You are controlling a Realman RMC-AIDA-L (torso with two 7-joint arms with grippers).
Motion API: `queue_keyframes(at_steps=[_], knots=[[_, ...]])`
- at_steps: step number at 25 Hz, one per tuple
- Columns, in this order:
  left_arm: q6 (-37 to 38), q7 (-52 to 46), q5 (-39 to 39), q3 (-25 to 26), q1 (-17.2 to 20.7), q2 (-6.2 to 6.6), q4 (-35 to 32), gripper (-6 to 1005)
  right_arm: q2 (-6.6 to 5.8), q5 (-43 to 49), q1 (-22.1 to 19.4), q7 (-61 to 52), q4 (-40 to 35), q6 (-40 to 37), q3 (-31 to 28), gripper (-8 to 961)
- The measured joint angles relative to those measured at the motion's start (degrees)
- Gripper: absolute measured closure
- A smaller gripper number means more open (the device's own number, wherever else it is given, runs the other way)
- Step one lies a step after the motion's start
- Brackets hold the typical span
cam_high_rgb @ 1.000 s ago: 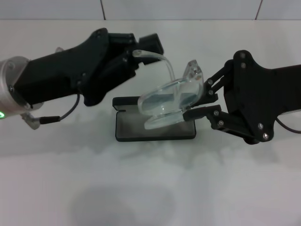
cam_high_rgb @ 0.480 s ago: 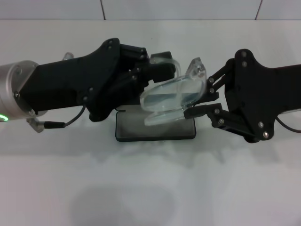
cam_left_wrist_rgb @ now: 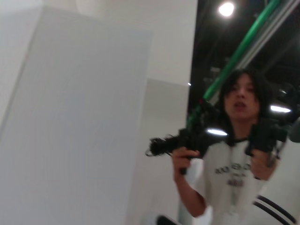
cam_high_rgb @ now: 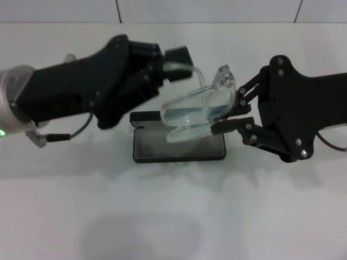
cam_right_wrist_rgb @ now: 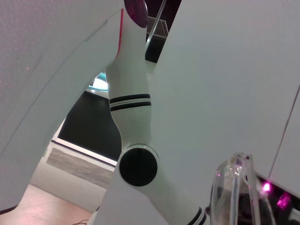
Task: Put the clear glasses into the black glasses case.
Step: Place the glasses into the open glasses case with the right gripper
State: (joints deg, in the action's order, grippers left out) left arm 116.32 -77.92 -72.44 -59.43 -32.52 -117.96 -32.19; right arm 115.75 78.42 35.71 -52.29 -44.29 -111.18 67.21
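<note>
Glasses first: the clear glasses (cam_high_rgb: 196, 111) hang in the air over the black glasses case (cam_high_rgb: 179, 145), not in it yet. The case lies open on the white bench (cam_high_rgb: 173, 216), about in the middle and a bit toward the far edge, with its grey inside facing up.

The right gripper (cam_high_rgb: 230, 116) holds one end of the glasses. Its jaws are clenched on the frame by the hinge, and the lens hangs high, well above the case.

The left gripper (cam_high_rgb: 171, 62) is at the other end, by the thin clear arm that curves up and over. I cannot tell if its jaws are pinching that arm or are let go, because the black body hides them.

What just changed: half a second ago the left gripper was pushed in close, right up against the lens. Now it has pulled back toward the left edge of the bench, and the clear arm sticks out again. The glasses and the case have hardly moved.

To me this looks like a try at folding that arm in so the glasses fit. The arm is not folded, so I think it needs another push before the glasses can go down into the case.
</note>
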Motion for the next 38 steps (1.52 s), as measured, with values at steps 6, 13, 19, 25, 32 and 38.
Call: queue_keyframes(at_steps=[6, 13, 19, 25, 32, 38], knots=[[-0.1, 1.0, -0.4, 2.9, -0.2, 0.39, 2.8, 955, 0.01, 0.0, 0.0, 0.0, 0.0, 0.0, -0.1, 867], [-0.2, 1.4, -1.3, 1.8, -1.4, -0.65, 2.9, 954, 0.08, 0.1, 0.5, 0.0, 0.1, 0.3, 0.2, 864], [-0.1, 1.8, -1.5, -0.7, -2.0, -1.12, 2.5, 954, 0.09, 0.1, 0.5, 0.1, 0.5, 0.4, 0.3, 862], [0.0, 1.8, -1.5, -0.7, -2.0, -1.13, 2.7, 954, 0.09, 0.1, 0.1, 0.5, 0.6, 0.2, 0.3, 860], [-1.6, 3.7, -1.7, 1.2, -1.3, -0.78, 3.2, 954, 0.17, 0.1, 0.1, 0.6, 0.7, 0.1, 0.3, 857], [-7.7, 6.4, -2.0, 3.2, 1.2, 0.25, 3.6, 953, 0.16, 0.1, 0.2, -0.6, 1.2, 1.4, 0.3, 855]])
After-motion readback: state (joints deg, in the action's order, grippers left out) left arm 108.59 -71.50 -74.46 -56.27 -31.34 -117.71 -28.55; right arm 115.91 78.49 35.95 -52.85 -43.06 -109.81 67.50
